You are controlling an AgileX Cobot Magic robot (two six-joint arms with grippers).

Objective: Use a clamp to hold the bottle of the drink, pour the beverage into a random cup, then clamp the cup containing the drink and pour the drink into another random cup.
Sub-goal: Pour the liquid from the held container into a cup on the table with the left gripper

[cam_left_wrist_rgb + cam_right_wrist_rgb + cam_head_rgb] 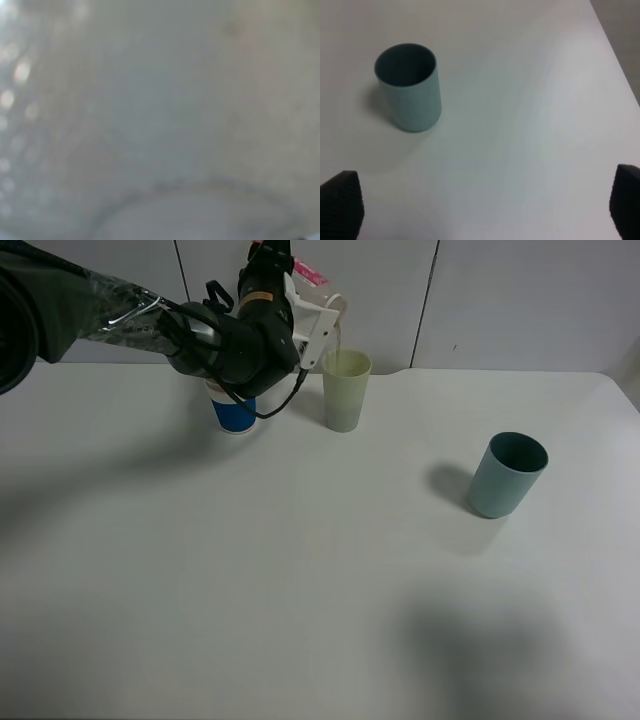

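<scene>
White matte surface (300, 570), broad and bare-textured, carrying three cups; all positions are given relative to the pale yellow-green cup (346, 390), a tall, plain, tapered plastic vessel standing upright near the far edge. The left arm, dark and cable-trailing, reaches in from the left side of the high view, and its claw (300, 325) is closed on the bottle (318, 320), a clear squarish plastic container with a white-and-red label. The bottle is tipped with its long axis near horizontal, its mouth directly above the yellow-green cup's rim, so the pour appears under way; no dark liquid can be made out, and the left wrist view is filled with a pale blur. The teal cup (506, 475), wider and smooth-walled, stands well apart to the right and nearer the camera, ahead and to the left of the right claw (485, 205), whose fingers stand wide and hold nothing. The blue-and-white cup (234, 412), short, sits just beside the yellow-green cup on the left, partly hidden under the left arm, which is the nearer arm for the coming cup transfer.
</scene>
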